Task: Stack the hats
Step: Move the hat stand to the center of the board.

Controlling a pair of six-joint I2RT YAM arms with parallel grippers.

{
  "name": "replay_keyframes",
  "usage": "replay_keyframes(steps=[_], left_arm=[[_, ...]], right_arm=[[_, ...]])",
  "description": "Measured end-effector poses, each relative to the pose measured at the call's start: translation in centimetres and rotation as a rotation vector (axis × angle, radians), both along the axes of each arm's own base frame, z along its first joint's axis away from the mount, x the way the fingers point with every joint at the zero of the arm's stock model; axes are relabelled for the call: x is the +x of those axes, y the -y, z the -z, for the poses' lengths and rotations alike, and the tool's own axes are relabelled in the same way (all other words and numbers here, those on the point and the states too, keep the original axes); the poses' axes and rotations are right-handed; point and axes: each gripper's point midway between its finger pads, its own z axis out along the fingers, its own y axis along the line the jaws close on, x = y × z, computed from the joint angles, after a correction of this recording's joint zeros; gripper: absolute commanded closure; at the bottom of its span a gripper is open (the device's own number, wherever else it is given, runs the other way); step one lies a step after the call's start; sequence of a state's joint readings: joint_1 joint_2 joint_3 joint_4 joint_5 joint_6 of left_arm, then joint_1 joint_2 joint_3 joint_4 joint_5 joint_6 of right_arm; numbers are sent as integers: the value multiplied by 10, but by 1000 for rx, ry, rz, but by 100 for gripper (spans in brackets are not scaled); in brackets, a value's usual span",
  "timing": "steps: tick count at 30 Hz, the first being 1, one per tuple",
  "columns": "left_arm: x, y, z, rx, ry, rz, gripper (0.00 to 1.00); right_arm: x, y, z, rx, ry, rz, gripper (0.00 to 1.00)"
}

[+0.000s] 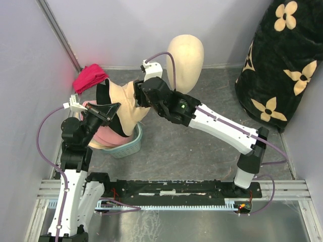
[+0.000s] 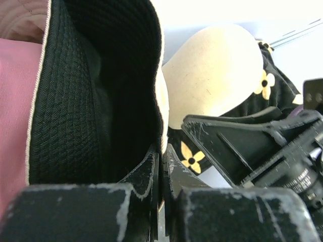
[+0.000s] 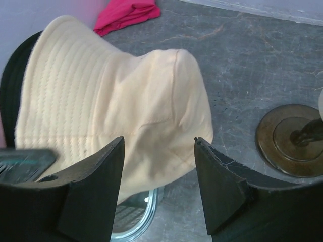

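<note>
**A:** Where are the hats?

**B:** They're at a pale green basket (image 1: 129, 146) near the left edge of the desk (image 1: 192, 146). The beige hat (image 1: 124, 108) (image 3: 126, 111) is held up over the basket by the left claw, with its stitched brim toward the left edge. The black on its far-left side is its lining. The pink hat (image 1: 103, 137) (image 2: 15, 101) is lowest and shows at the basket's near-left side.

**A:** And the left claw?

**B:** The left claw (image 1: 108, 108) (image 2: 161, 161) is closed tight. It has the pale-piped edge of the beige hat's brim pinched between its fingers.

**A:** Is the right one holding anything?

**B:** No. The right claw (image 1: 139, 96) (image 3: 159, 143) has its jaws spread wide and holds nothing. It sits above the beige hat's crown, which shows in the gap between the fingers. I cannot tell whether the tips touch the fabric.

**A:** What else is on the desk?

**B:** A red cloth (image 1: 90, 78) (image 3: 126, 12) is bunched in the far-left corner, just beyond the hats. A cream mannequin head (image 1: 185, 58) (image 2: 212, 75) stands at the middle of the far edge on a round dark stand (image 3: 290, 138). A black cloth with cream flowers (image 1: 282, 65) (image 2: 192, 159) fills the far-right corner, well apart from the basket.
</note>
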State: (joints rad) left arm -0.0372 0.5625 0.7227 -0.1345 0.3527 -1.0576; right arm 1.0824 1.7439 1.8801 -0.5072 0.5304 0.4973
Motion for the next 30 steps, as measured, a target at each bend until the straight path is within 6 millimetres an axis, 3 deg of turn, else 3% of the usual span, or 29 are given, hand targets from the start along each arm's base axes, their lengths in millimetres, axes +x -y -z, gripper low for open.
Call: replay_keyframes(steps=[10,23,30], left_arm=[[-3,1,-2,0,8,10,97],[-6,2,-4,0,18,15,97],[-8,2,-4,0,25,15,97]], right_arm=[[32,4,17,-10,-73,33,37],[24,-12,10,59,-119,-35,42],[27,-19,25,58,-158,-38,52]])
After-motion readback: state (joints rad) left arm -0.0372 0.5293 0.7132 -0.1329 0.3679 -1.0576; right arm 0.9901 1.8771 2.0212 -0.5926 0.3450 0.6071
